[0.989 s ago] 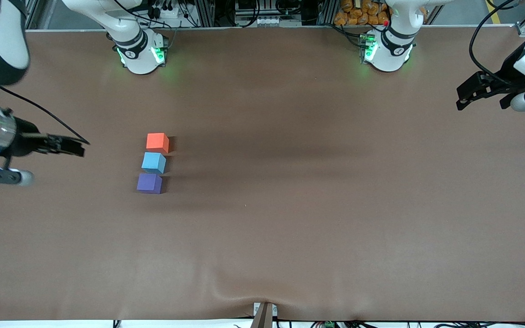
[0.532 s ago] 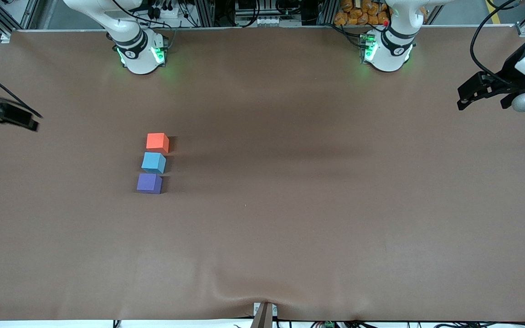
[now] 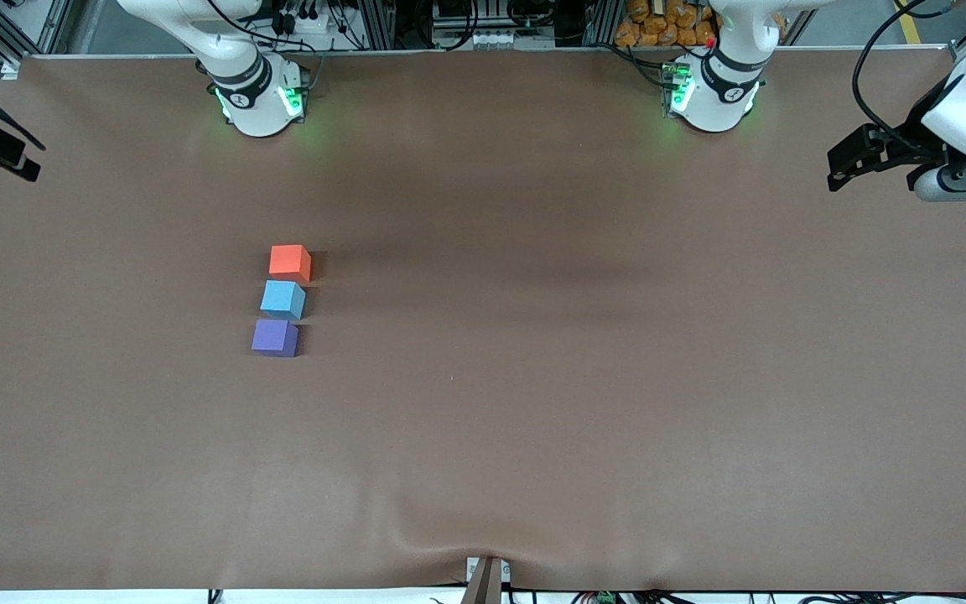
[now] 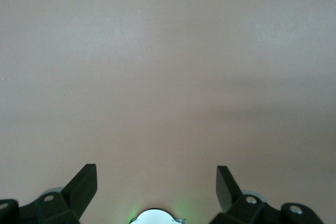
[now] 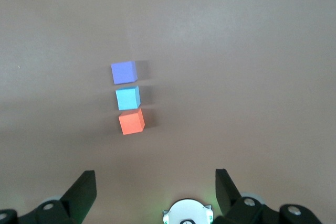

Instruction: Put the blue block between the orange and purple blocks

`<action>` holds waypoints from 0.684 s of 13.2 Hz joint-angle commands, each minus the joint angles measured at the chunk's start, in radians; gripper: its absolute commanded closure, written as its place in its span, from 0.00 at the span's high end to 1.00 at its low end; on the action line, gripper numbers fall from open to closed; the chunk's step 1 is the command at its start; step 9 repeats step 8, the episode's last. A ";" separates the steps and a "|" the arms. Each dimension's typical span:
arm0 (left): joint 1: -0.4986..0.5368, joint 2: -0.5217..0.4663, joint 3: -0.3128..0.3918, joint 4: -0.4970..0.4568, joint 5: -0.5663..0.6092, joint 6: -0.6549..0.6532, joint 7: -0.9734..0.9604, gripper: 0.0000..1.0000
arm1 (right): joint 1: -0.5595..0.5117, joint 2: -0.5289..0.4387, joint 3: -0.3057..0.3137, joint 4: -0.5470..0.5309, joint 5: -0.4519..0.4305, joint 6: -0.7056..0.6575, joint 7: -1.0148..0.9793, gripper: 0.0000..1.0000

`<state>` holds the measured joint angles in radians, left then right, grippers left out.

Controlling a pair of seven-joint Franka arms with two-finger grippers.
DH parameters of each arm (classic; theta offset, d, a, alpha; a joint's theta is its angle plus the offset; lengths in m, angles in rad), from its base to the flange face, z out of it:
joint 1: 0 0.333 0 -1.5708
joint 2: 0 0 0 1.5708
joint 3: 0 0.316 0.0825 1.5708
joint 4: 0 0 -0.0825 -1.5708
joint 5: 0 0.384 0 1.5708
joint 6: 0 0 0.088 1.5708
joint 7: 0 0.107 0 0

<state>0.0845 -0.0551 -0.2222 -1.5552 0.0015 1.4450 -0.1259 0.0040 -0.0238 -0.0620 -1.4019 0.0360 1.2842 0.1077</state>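
The orange block point(image 3: 290, 262), the blue block point(image 3: 283, 299) and the purple block point(image 3: 275, 338) stand in a close row on the brown table. The blue block is in the middle, the orange one farthest from the front camera. The right wrist view shows the same row: purple point(image 5: 124, 72), blue point(image 5: 128, 98), orange point(image 5: 131, 121). My right gripper point(image 3: 22, 164) is open and empty, up over the table's edge at the right arm's end, well away from the blocks; it also shows in its wrist view point(image 5: 155, 179). My left gripper point(image 3: 839, 168) is open and empty over the left arm's end of the table point(image 4: 156, 174).
The two arm bases point(image 3: 258, 96) point(image 3: 714, 92) stand along the table's edge farthest from the front camera. The brown cloth point(image 3: 533, 377) has a small wrinkle at the edge nearest the front camera. A small clamp point(image 3: 485, 579) sits there.
My right gripper has pulled away from beside the blocks, out to the table's edge at the right arm's end. My left gripper has shifted slightly. The blocks have not moved.
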 commanded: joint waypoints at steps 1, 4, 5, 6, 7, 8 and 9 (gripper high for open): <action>0.017 -0.042 -0.003 -0.034 -0.005 -0.002 0.008 1.00 | -0.025 -0.053 0.028 -0.063 -0.007 0.027 -0.010 1.00; 0.018 -0.013 0.000 0.003 -0.001 -0.002 0.015 1.00 | -0.062 -0.025 0.103 0.035 -0.073 0.023 -0.043 1.00; 0.018 0.003 0.000 0.018 -0.001 -0.002 0.020 1.00 | -0.065 -0.028 0.109 0.034 -0.067 0.018 -0.045 1.00; 0.018 0.004 0.001 0.027 -0.001 -0.002 0.018 1.00 | -0.062 -0.034 0.110 0.031 -0.067 0.009 -0.036 1.00; 0.017 0.004 0.001 0.029 0.000 -0.002 0.017 1.00 | -0.062 -0.038 0.108 0.029 -0.067 0.004 -0.037 1.00; 0.017 0.006 0.001 0.027 0.000 -0.002 0.011 1.00 | -0.064 -0.038 0.106 0.029 -0.064 -0.002 -0.036 1.00; 0.017 0.006 0.001 0.027 0.000 -0.002 0.011 1.00 | -0.064 -0.038 0.106 0.029 -0.064 -0.002 -0.036 1.00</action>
